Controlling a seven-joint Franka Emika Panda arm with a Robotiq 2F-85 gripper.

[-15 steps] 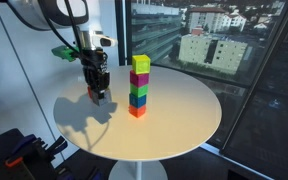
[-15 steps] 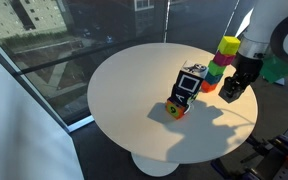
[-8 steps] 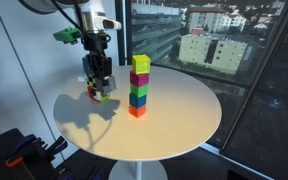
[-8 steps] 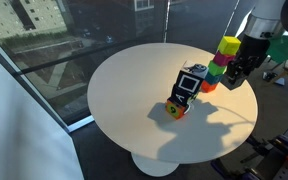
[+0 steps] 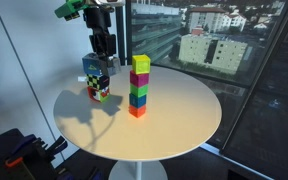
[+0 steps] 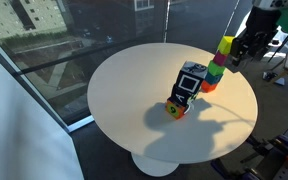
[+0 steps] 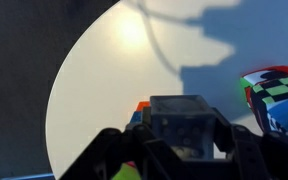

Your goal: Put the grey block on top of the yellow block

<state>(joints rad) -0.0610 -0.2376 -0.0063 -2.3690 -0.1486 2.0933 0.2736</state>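
Observation:
My gripper [image 5: 106, 58] is raised above the table, left of the stack, and is shut on the grey block [image 7: 184, 122], a dull cube between the dark fingers in the wrist view. The yellow block [image 5: 141, 64] tops a stack of pink, green, blue and orange cubes. In an exterior view the gripper [image 6: 244, 47] hangs beside the yellow block [image 6: 228, 45], at about its height. In the wrist view the yellow block [image 7: 124, 172] shows at the lower left, below the gripper [image 7: 184, 142].
A pile of multicoloured patterned blocks [image 5: 97, 80] stands on the round white table [image 5: 174, 120] left of the stack; it also shows in the wrist view [image 7: 279, 95] and an exterior view [image 6: 189, 85]. Windows lie behind the table.
My gripper has risen from about mid-stack height beside the patterned blocks to about the height of the stack's top, carrying the grey block.

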